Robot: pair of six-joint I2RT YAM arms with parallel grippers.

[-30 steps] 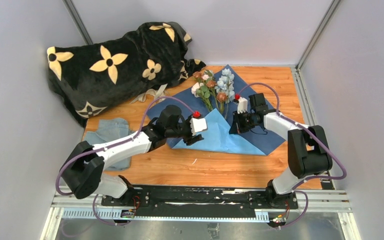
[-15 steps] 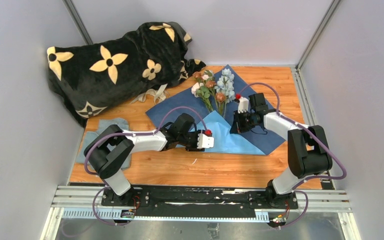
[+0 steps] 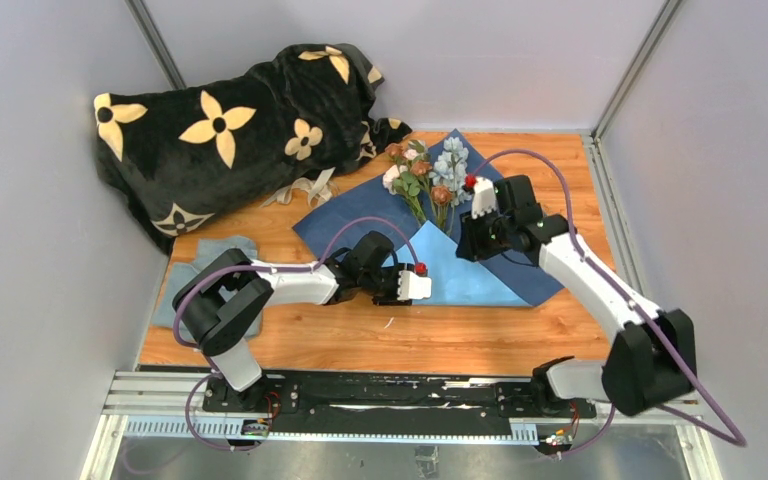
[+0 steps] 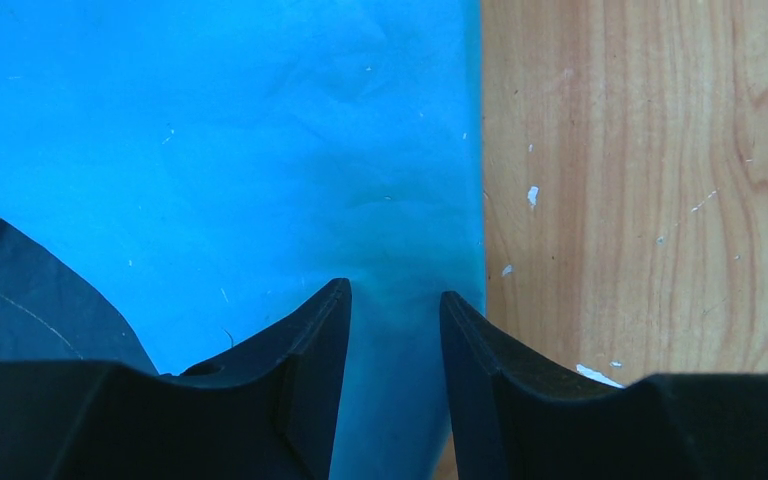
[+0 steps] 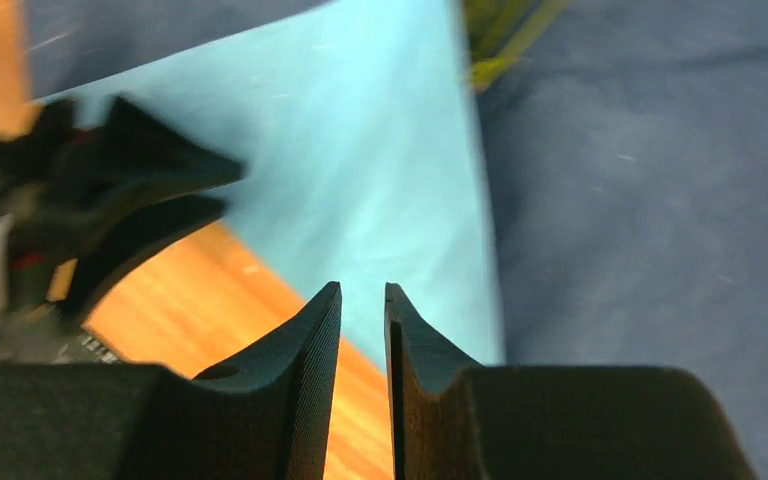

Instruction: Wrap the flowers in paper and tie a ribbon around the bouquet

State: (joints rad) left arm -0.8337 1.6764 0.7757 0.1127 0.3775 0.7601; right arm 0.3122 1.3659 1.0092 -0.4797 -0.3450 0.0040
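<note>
The dark-blue paper (image 3: 360,205) lies spread on the wooden table, with a light-blue flap (image 3: 460,275) folded up to the stem ends of the flowers (image 3: 425,178). My left gripper (image 3: 422,292) is low at the flap's near edge. In its wrist view the jaws (image 4: 395,300) stand apart over the light-blue paper (image 4: 260,150), gripping nothing. My right gripper (image 3: 472,245) hovers above the flap's right side. Its jaws (image 5: 363,295) are a narrow gap apart and empty, and green stems (image 5: 505,40) show at the top. The beige ribbon (image 3: 298,188) lies by the blanket.
A black blanket with cream flower prints (image 3: 230,120) is heaped at the back left. A grey-blue cloth (image 3: 215,262) lies at the left, partly under my left arm. Bare wood (image 3: 440,335) runs along the near side.
My left gripper came down to the flap's near edge and its jaws narrowed. My right gripper's jaws parted slightly, it rose a little, and that arm's elbow swung out to the right.
</note>
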